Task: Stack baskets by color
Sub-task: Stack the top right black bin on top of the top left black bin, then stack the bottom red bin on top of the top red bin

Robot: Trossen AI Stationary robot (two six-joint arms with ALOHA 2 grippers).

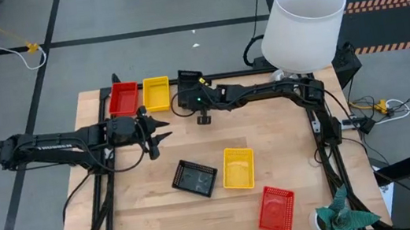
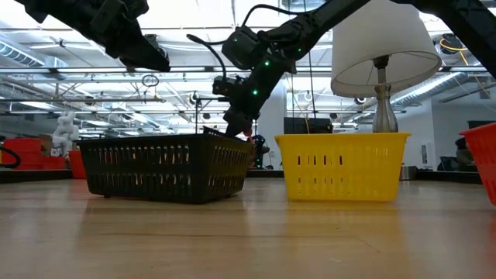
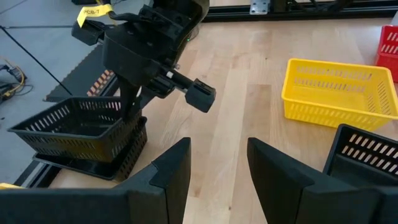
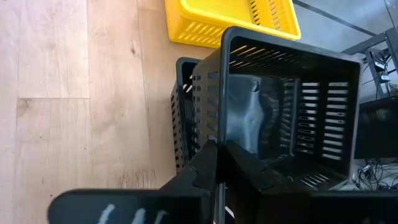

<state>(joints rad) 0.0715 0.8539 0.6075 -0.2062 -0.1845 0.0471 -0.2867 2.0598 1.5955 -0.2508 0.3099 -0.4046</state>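
Observation:
My right gripper point(image 4: 219, 163) is shut on a black basket point(image 4: 292, 93), which it holds tilted over a second black basket point(image 3: 106, 158) at the table's far edge. A yellow basket point(image 1: 156, 93) and a red basket point(image 1: 123, 98) stand to their left. In the middle of the table sit another black basket point(image 1: 195, 177), a yellow one point(image 1: 238, 168) and a red one point(image 1: 276, 209). My left gripper point(image 1: 161, 133) hovers open at the left, touching nothing. My right gripper pinches one side wall of the black basket at its rim point(image 4: 211, 134), one finger outside the wall and one inside. The fingers slant down from the table's right. The basket is tilted, open side up, its low end inside the black basket beneath point(image 4: 183, 112).
A large white lampshade point(image 1: 305, 22) stands at the far right corner. A green plant point(image 1: 344, 220) sits at the near right corner. Bare wood lies between my left gripper and the three loose baskets.

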